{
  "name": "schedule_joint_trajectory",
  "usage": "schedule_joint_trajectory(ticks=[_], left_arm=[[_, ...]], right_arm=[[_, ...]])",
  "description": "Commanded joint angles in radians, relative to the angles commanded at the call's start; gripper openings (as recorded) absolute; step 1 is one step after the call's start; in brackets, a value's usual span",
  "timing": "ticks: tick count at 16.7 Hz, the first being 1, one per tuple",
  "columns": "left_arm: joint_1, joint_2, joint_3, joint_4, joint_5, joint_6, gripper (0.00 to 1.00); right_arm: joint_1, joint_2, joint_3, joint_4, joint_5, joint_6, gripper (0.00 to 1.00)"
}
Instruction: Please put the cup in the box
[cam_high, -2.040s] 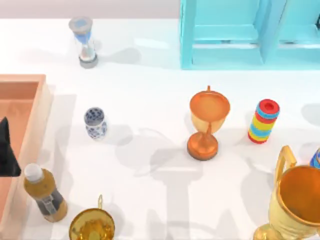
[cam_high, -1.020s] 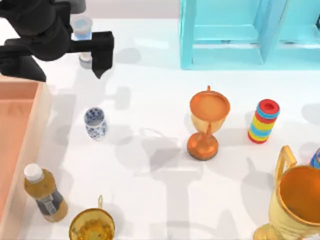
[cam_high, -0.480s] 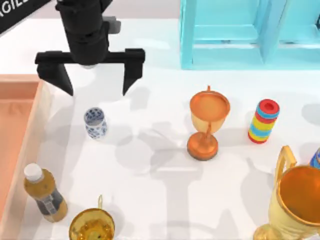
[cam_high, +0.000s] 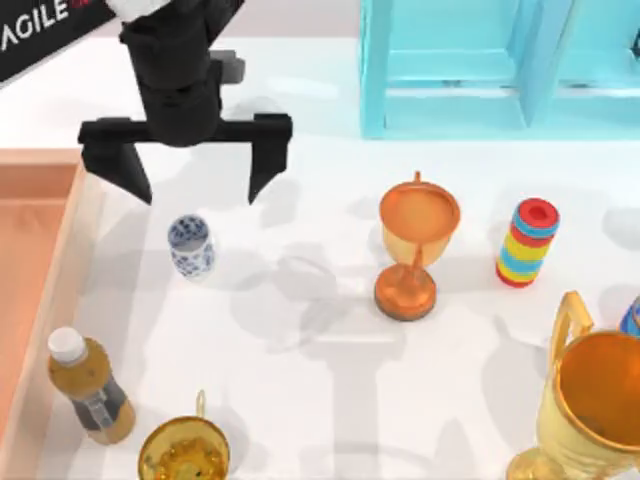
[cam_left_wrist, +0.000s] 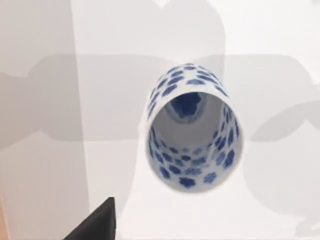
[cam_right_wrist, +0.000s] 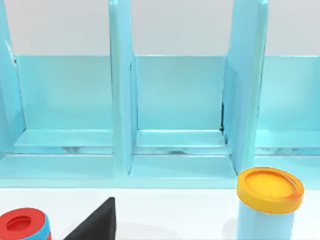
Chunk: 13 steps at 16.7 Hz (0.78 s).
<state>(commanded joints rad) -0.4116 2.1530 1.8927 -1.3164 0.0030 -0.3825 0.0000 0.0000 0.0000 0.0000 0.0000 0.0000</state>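
The left gripper (cam_high: 197, 190), spread wide and empty, hangs just above the cup (cam_high: 190, 246); it should be centred, lowered straight, then closed gently around the upright wall.

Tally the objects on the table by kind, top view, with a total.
Trophies: 3 (orange, gold at the bottom edge, large gold at the right)
Cup: 1
Bottle: 1
Striped ring stack: 1
Box: 1
Shelf cabinet: 1
Blue container: 1
Hourglass: 1 (hidden behind the left arm)
Total: 10
The left gripper, open, hovers above the cup.
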Motion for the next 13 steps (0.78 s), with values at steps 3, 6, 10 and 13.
schedule_joint_trajectory(ticks=[3,6,10,13], left_arm=[[0.000,0.019,-0.115,0.146,0.000,0.000,1.00],[0.000,0.038,-0.218,0.266,0.000,0.000,1.00],[-0.001,0.044,-0.244,0.294,0.000,-0.001,1.00],[-0.001,0.044,-0.244,0.294,0.000,-0.001,0.85]], right_arm=[[0.000,0.000,0.000,0.000,0.000,0.000,1.00],[0.000,0.000,0.000,0.000,0.000,0.000,1.00],[0.000,0.000,0.000,0.000,0.000,0.000,1.00],[0.000,0.000,0.000,0.000,0.000,0.000,1.00]])
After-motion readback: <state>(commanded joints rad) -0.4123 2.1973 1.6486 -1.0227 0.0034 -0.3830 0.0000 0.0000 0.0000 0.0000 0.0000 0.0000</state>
